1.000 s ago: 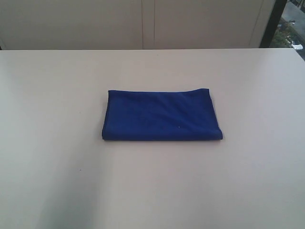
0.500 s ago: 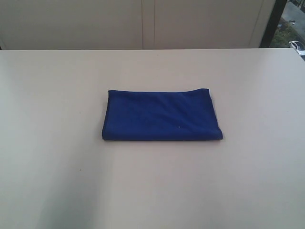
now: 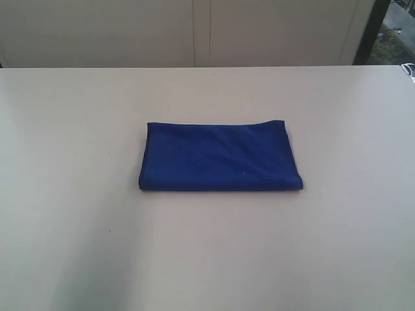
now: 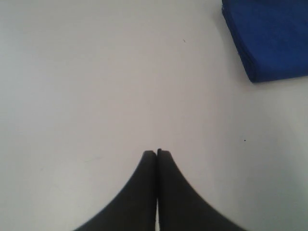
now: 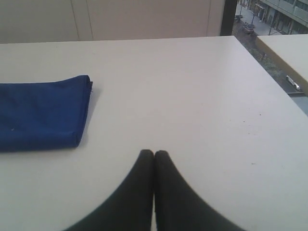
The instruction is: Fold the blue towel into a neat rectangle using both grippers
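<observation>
blue towel (image 3: 220, 157) folded rectangle on table (image 3: 78, 194); left jaws closed, empty; right jaws closed, empty

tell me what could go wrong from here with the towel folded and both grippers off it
1. The blue towel lies folded, but its far edge humps up near the right end in the exterior view; a touch-up there could loosen the layers rather than tidy them.
2. The left gripper and right gripper are both shut and apart from the cloth; coming back in shut, they would likely shove the towel across the smooth table instead of pinching it.
</observation>
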Available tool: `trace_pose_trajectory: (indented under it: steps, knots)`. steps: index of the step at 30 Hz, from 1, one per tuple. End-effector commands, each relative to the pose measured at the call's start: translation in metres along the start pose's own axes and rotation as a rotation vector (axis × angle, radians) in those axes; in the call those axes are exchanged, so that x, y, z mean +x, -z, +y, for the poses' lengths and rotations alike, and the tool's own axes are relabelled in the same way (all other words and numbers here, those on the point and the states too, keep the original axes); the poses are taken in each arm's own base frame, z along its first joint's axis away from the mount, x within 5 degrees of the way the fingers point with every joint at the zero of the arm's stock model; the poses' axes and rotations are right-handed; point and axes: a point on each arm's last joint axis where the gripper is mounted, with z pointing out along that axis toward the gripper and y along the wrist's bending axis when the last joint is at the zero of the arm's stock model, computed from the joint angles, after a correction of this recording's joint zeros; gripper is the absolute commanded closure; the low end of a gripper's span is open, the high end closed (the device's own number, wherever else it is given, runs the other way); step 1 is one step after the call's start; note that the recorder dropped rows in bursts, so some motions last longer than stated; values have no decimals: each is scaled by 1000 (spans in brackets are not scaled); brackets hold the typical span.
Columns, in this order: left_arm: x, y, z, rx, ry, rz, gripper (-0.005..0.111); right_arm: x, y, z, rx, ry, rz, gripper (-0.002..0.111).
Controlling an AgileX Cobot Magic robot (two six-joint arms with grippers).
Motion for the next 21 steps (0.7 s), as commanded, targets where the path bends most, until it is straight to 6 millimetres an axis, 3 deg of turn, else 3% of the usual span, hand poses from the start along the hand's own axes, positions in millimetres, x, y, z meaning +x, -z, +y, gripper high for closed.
trace_pose_trajectory:
  steps: [1,21]
  knots:
    - [2,0,0,2,5,5,107,1,0,-1,13,2,-4,108]
    - [2,0,0,1,4,1,107,3,0,-1,12,2,10,108]
